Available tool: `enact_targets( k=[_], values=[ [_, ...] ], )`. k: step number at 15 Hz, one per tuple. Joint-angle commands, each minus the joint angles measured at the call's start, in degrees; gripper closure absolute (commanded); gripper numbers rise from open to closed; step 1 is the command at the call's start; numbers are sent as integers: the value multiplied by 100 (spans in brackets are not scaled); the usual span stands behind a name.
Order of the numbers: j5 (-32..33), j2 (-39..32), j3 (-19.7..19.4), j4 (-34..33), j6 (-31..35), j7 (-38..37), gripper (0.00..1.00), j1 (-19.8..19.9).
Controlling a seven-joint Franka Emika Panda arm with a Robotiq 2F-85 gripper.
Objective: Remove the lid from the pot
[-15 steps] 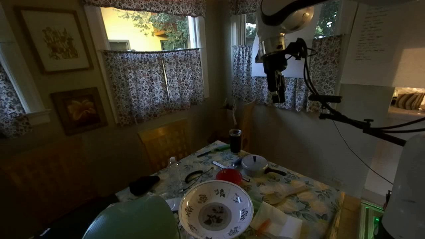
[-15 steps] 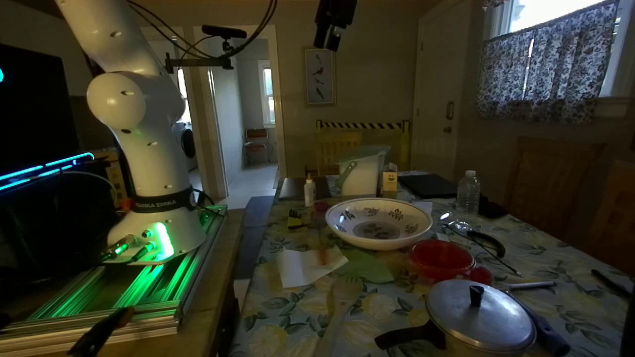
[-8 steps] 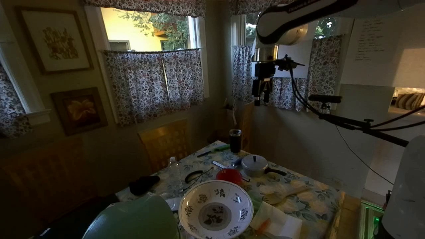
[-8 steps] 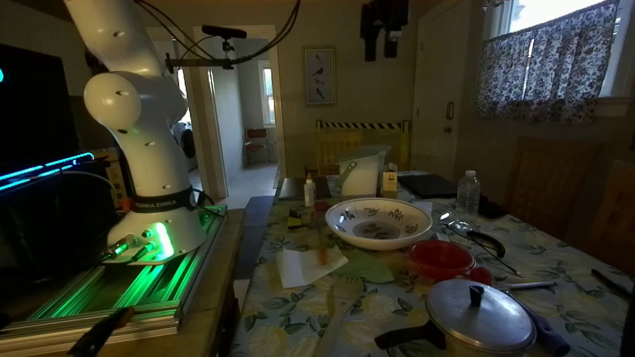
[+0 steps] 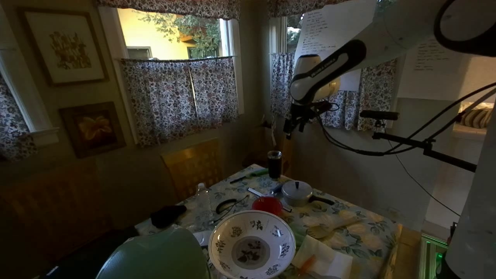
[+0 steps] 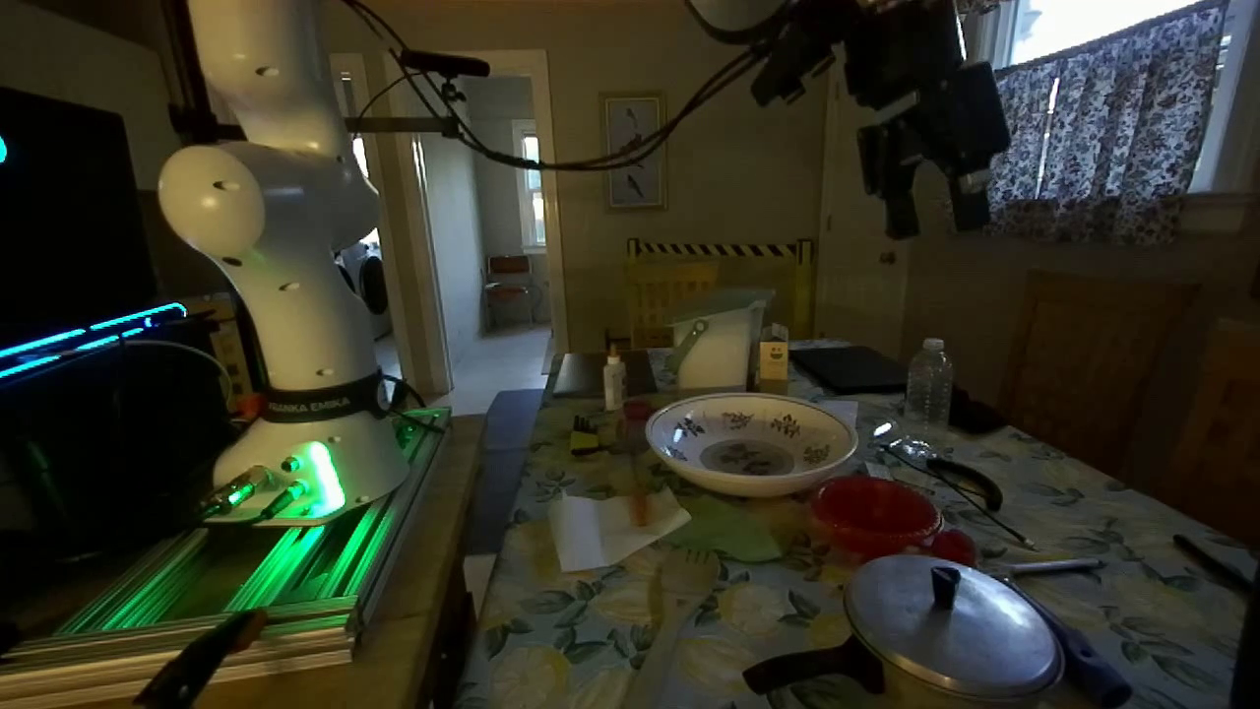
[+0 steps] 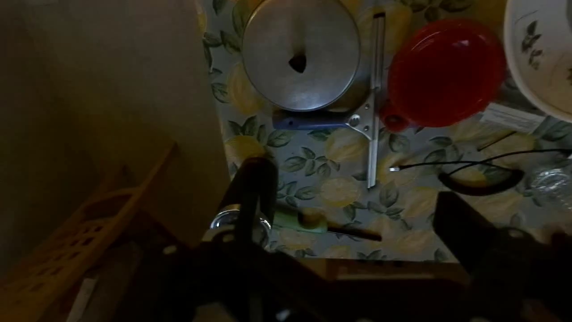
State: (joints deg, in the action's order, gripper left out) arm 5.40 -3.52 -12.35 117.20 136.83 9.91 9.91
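One printed bowl point(image 6: 750, 461) and one red bowl point(image 7: 447, 74) face us; a silvery, black-knobbed lid point(image 6: 960, 635) covers our pot point(image 5: 297, 200), inside hidden; the end effector point(image 6: 936, 214) stands wide.

Pot point(image 5: 296, 200): is showing silver-grey
Pot lid point(image 6: 957, 635): is showing plain silver
Lid knob point(image 6: 945, 589): is showing black
Pot handle point(image 6: 819, 668): is showing black too
Counter point(image 7: 313, 184): is wearing pale grey-blue — yellow lemons and green leaves are repeating across it
Small bowl point(image 7: 447, 74): is showing solid red
Large bowl point(image 5: 252, 240): is showing off-white, with dark plant sprigs circling a grey centre
Squeegee handle point(image 7: 315, 121): is showing blue
Squeegee blade point(image 7: 372, 154): is shining silver
Curtains point(image 5: 162, 97): are carrying a dense floral print — dark blooms on a pale ground
Robot base point(image 6: 290, 440): is showing white, with green glowing on one side
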Motion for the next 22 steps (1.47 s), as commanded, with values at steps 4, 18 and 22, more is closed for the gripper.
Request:
enact_targets(
  k=[4,18,22],
  values=[
    [-140,-1003,-24,-212,412,-429,0,243],
    [-525,-1611,78,-388,25,-154,0,502],
    [-1002,-1862,225,-406,358,358,0,792]
  ],
)
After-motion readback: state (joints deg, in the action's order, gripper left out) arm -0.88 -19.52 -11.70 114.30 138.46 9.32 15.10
